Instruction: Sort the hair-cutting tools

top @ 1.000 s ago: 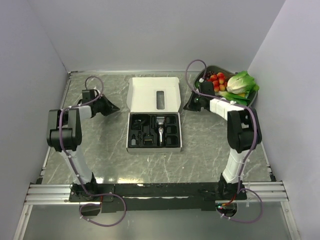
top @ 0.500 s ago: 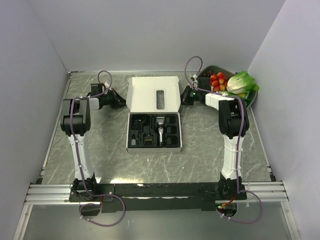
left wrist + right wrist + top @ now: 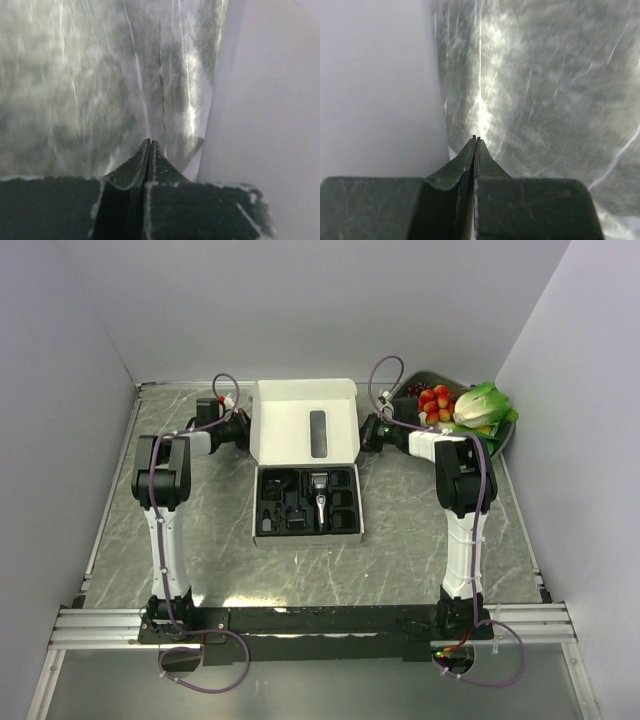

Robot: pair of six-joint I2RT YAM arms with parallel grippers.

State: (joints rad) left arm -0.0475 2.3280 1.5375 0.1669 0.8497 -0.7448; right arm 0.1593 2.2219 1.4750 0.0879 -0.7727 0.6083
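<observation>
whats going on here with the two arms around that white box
Two robot arms are working at an open white cardboard box whose black moulded plastic tray holds a slim black electric hair clipper with a silver blade head and smaller black pieces. The left gripper and right gripper are both shut and empty, one at each side edge of the opened lid, low over the marble table. The clipper lies in the tray.

White lid (image 3: pixel 305 420) between left pincer (image 3: pixel 246 428) and right pincer (image 3: pixel 364 432) (bare table (image 3: pixel 400 540) nearer)
</observation>
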